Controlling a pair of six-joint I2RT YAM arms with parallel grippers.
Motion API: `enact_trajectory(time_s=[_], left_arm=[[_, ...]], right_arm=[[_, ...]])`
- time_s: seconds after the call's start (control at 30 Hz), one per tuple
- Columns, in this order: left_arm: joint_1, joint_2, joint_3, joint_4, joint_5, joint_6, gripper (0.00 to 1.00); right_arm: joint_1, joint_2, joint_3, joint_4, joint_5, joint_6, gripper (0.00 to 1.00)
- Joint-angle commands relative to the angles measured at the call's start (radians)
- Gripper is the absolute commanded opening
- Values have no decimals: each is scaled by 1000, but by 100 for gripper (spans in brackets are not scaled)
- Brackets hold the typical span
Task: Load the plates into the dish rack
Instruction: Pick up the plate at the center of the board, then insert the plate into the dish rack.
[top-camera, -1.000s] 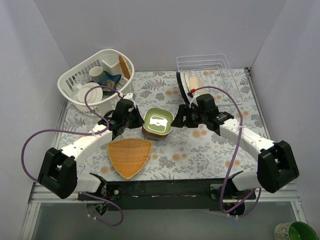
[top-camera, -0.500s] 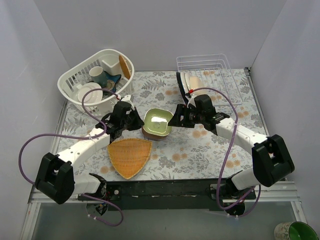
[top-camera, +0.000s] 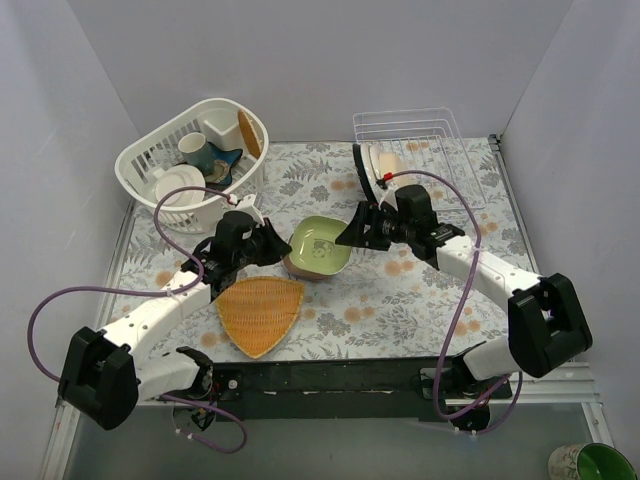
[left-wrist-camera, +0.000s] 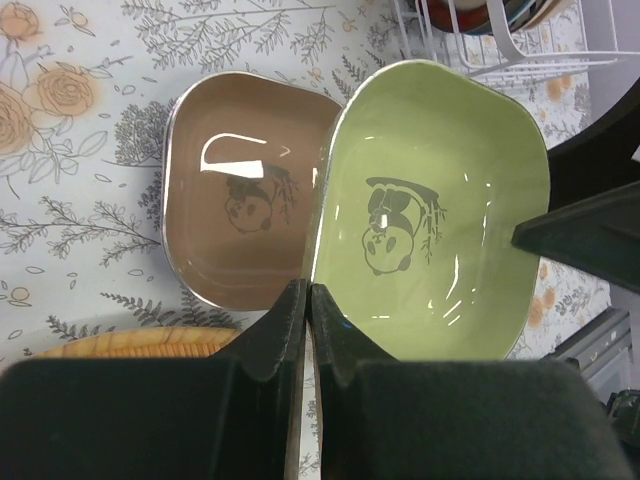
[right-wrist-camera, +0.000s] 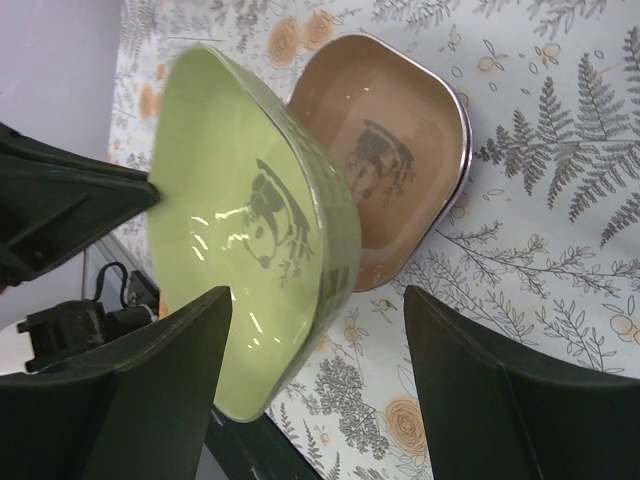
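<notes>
Pale green dish (top-camera: 320, 243): rounded-square form, glossy glaze, raised walls, with a dark grey panda-and-bamboo print in the centre of its well. It sits at the middle of the table (top-camera: 420, 300), lifted and tilted. Its right edge is high, and its left edge is low over a brown dish (left-wrist-camera: 235, 200) of the same shape and print. The brown dish lies flat on the floral surface.

Left gripper (left-wrist-camera: 308, 295): jaws closed together, pinching the thin rim at the low left edge of the pale green dish.

Right gripper (right-wrist-camera: 315, 300): jaws set wide apart, straddling the opposite raised edge of the dish. The rim passes between the fingers (right-wrist-camera: 480, 380). Contact with either finger cannot be confirmed.

Dish rack (top-camera: 440, 125): white wire, at the far right of the table, well apart from the held dish. A dark plate (top-camera: 357, 165) and a cream dish (top-camera: 386, 160) stand on edge at its left end.

An orange woven tray (top-camera: 258, 310) lies just in front of the brown dish. A white basket (top-camera: 150, 160) holding cups stands at the far left.
</notes>
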Motion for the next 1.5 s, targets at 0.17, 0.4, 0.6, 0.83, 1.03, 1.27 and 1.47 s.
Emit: enact_trajectory(time_s=[0.17,0.4,0.6,0.83,1.03,1.27,1.47], left_arm=[[4,-64,-82,151,111,-50,0],[2,-72,-90,167,128,-59,0],[4,-78,-61,190,122,-51,0],[2,-69,-3,178,127,-45,0],[4,-58,30,178,135,-42,0],[4,-60,39,178,135,-42,0],[4,-67,42,148,131,-36,0]], right_arm=[[-80,-66,-68,292,-224,170,77],[-93,-56,-71,322,-287,181,77],[-91,-44,-56,289,-299,167,77],[-91,-36,-59,268,-299,143,77],[-91,-30,-62,262,-306,138,77],[-93,-23,-53,245,-304,124,76],[-91,-16,-58,243,-306,118,76]])
